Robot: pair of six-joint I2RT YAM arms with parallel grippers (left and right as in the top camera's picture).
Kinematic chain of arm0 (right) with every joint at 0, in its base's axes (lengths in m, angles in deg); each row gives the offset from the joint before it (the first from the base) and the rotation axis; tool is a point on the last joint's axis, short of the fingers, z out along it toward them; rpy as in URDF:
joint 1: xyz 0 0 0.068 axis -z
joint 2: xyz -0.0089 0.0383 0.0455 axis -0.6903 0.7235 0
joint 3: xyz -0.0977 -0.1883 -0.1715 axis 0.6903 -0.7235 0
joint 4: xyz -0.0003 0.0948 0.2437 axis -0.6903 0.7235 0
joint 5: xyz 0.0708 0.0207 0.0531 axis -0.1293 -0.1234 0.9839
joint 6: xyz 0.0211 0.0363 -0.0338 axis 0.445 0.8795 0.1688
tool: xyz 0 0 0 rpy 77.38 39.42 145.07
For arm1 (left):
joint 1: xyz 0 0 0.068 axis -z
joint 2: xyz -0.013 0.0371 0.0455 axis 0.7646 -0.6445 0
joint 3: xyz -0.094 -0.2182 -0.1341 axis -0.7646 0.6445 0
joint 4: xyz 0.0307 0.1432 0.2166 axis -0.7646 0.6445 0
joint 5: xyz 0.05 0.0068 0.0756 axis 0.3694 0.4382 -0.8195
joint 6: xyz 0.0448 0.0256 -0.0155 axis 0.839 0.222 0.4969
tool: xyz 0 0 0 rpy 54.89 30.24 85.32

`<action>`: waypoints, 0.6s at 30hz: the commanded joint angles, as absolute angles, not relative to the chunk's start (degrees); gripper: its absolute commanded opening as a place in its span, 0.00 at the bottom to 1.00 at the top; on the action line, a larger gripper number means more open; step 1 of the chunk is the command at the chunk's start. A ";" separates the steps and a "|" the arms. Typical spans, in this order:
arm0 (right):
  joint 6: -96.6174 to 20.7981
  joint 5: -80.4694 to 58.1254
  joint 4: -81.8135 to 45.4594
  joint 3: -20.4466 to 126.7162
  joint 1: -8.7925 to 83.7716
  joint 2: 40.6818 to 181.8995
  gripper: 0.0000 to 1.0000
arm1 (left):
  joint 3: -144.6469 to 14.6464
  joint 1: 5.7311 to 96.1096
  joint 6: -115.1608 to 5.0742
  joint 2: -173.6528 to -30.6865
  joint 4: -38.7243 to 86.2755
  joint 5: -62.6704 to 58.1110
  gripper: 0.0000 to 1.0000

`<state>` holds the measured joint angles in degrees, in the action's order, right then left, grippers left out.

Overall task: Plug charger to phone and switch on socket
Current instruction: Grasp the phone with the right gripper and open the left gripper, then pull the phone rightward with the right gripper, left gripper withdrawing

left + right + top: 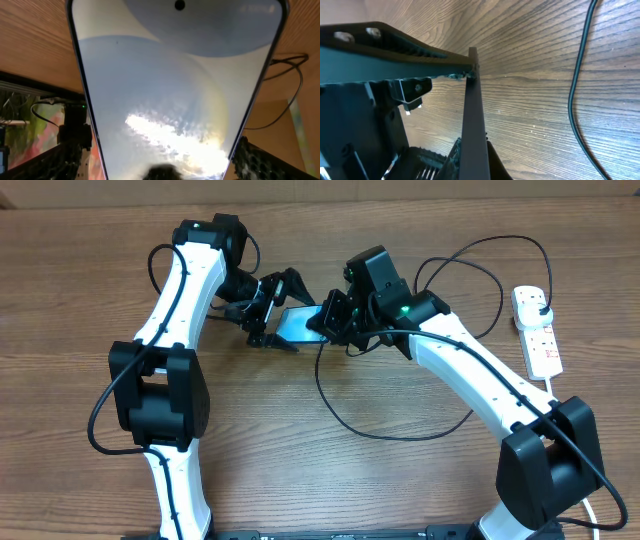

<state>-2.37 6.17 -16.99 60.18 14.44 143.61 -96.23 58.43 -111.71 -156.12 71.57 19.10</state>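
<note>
Right gripper shut on phone point(300, 324); left gripper at opposite end, open or shut unclear

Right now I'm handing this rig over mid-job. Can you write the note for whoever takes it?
Left gripper: at one end of the phone; open or shut unclear.
Right gripper: at the phone's other end; shut on it.
Charger: cable lies in loose loops; its plug looks seated in the socket, far right. Connector tip not visible.
Done: phone held, plug apparently in.
Left: confirm or seat the connector in the phone, then press the socket switch; its state is unreadable.
</note>
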 commanded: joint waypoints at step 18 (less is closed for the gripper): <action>-7.59 8.03 -5.45 60.10 29.76 131.48 0.04 | -97.59 57.93 -56.02 -155.34 65.75 27.58 0.90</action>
<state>-4.34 6.63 -6.69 59.51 27.29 138.75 -96.30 58.41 -68.56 -156.12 66.15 25.09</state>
